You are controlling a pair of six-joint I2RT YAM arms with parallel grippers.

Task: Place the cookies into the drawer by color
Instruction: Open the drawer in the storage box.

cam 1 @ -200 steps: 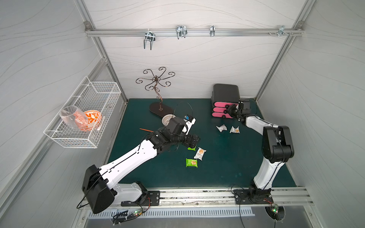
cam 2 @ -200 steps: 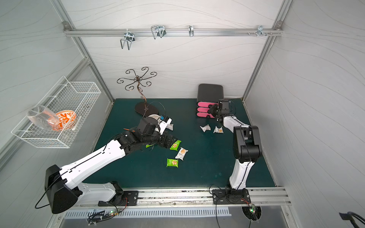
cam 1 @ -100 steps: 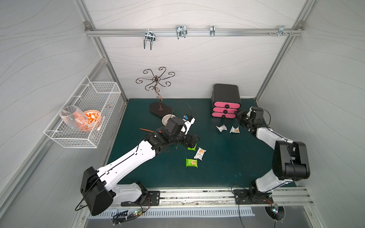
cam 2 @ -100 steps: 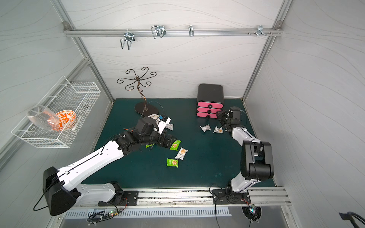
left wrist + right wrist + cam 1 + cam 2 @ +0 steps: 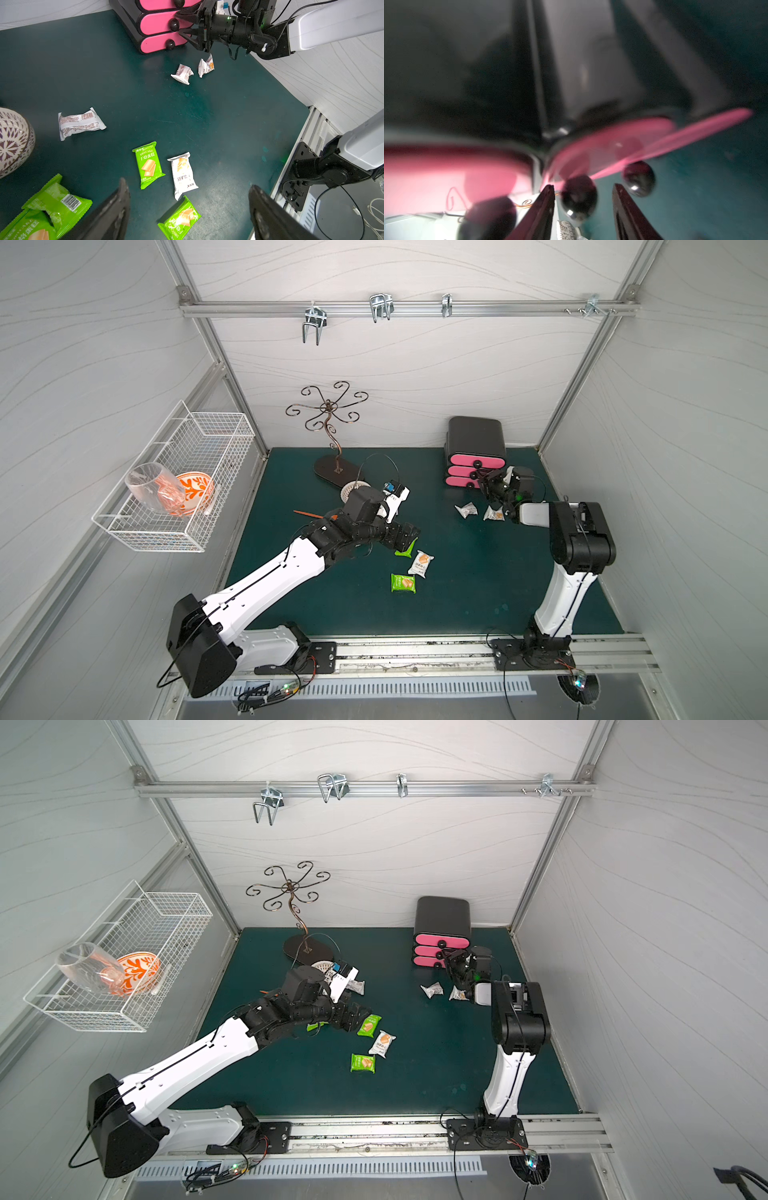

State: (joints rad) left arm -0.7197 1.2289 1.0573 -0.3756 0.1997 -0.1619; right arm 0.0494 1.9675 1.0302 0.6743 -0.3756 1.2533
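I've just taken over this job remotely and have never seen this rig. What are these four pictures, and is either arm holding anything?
Two white robot arms with black pincer grippers work over a green mat. Two pictures look down from overhead on the same scene; the other two come from a camera on each wrist. The left gripper hangs open and empty above green cookies and a white cookie. The right gripper is at the drawer, jaws apart around a black knob, gripping nothing. Two crumpled white packets lie on the mat beside it.
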